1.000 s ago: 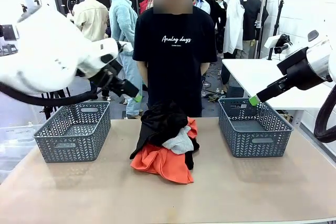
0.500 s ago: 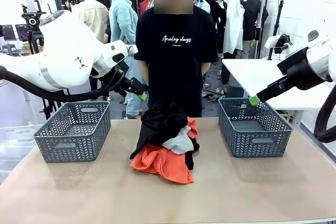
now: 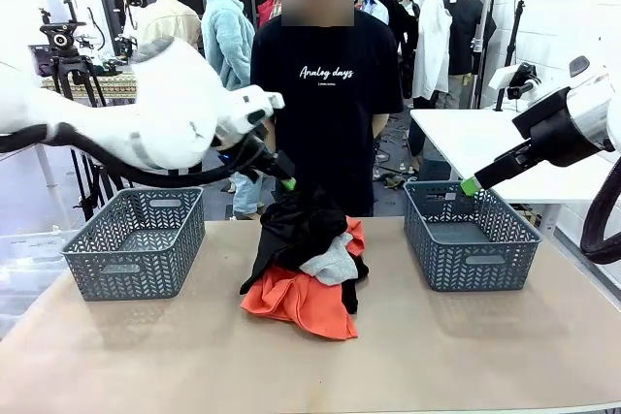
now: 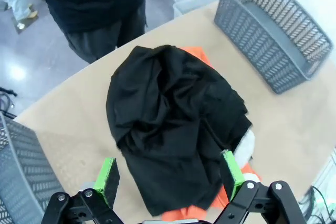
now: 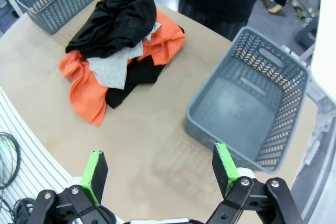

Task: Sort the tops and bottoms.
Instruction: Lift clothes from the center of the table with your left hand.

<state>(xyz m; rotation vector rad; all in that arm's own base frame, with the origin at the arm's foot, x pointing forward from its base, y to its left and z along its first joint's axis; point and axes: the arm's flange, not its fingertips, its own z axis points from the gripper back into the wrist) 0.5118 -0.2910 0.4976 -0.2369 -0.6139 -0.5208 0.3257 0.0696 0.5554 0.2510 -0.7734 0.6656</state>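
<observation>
At the middle of the table [image 3: 505,356], you have the clothes lying in one heap. The black bottoms [image 3: 299,225] sit on top, bunched up toward the heap's twelve o'clock side. The grey top [image 3: 333,264] pokes out at about four o'clock of that black cloth. The orange-red top [image 3: 291,300] spills from under both toward six o'clock, with a little more orange showing at the heap's three o'clock edge.

Your left gripper [image 3: 288,182] hangs just above the heap's twelve o'clock edge, near the black cloth; you cannot tell from the front whether it touches. In the left wrist view its green fingers [image 4: 108,178] stand wide apart, framing the black bottoms below them.

Your right gripper [image 3: 470,185] hovers, as seen from the front, at the one o'clock corner of the right basket [image 3: 475,249]. Its fingers [image 5: 94,174] are likewise spread, with bare table beneath them in the right wrist view.

That basket sits at the heap's three o'clock, and the left basket [image 3: 136,244] sits at nine o'clock, both well apart from the clothes. A person [image 3: 325,94] in a black T-shirt with white script stands at twelve o'clock, at the table's far edge.
</observation>
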